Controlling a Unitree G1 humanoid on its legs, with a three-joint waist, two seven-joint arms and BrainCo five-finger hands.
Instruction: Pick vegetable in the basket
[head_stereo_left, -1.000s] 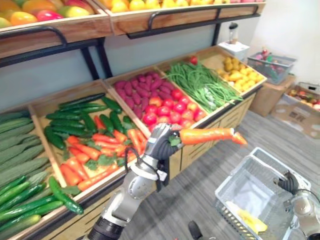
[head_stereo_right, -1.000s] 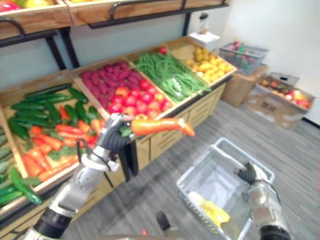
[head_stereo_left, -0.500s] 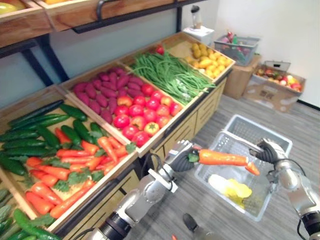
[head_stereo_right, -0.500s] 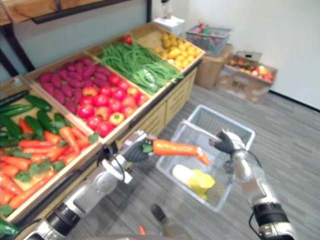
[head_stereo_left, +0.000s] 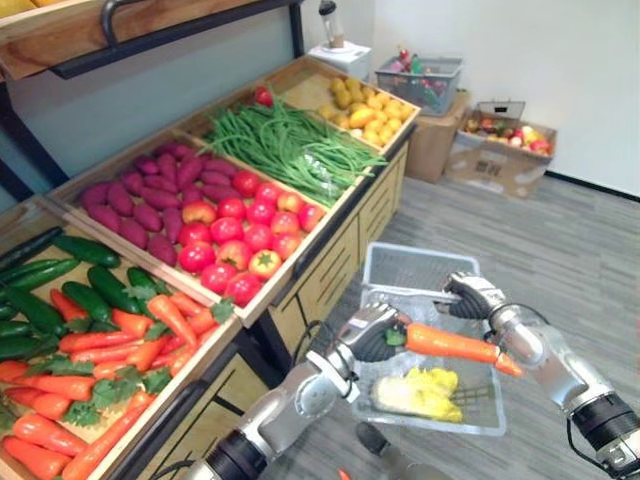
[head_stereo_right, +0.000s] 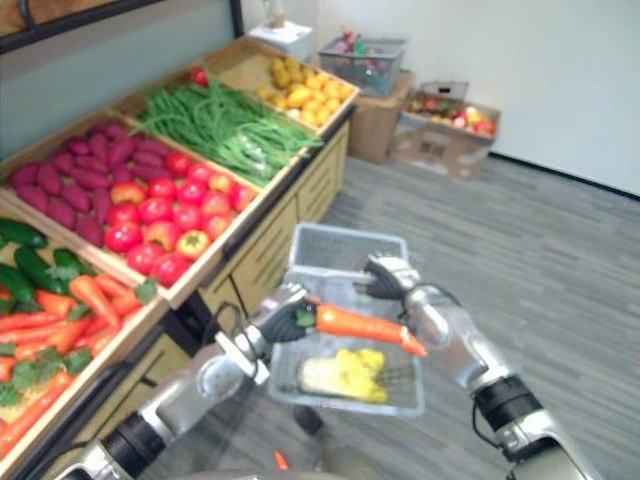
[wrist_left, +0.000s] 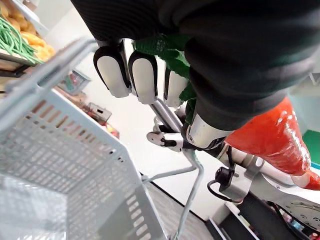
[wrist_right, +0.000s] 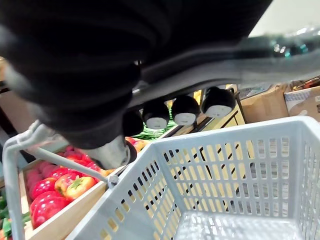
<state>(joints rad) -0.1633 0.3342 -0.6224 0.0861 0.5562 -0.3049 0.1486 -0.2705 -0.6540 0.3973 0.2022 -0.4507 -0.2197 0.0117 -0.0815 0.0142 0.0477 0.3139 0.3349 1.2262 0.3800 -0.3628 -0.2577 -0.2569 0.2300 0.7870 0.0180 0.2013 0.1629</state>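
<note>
I had my left hand (head_stereo_left: 372, 333) clenched on the carrot (head_stereo_left: 450, 345) by its green end, over the basket (head_stereo_left: 400, 264). My right hand (head_stereo_left: 472, 295) gripped the handle (head_stereo_left: 410, 293) on the right.

Orange carrot (head_stereo_left: 455, 346) nearly level over the grey basket (head_stereo_left: 415, 268).

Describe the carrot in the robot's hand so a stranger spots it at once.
Before the wooden produce stand, a grey mesh basket hangs from the right hand. Over it, the left hand grips a long orange carrot: the only carrot outside the crates.
</note>
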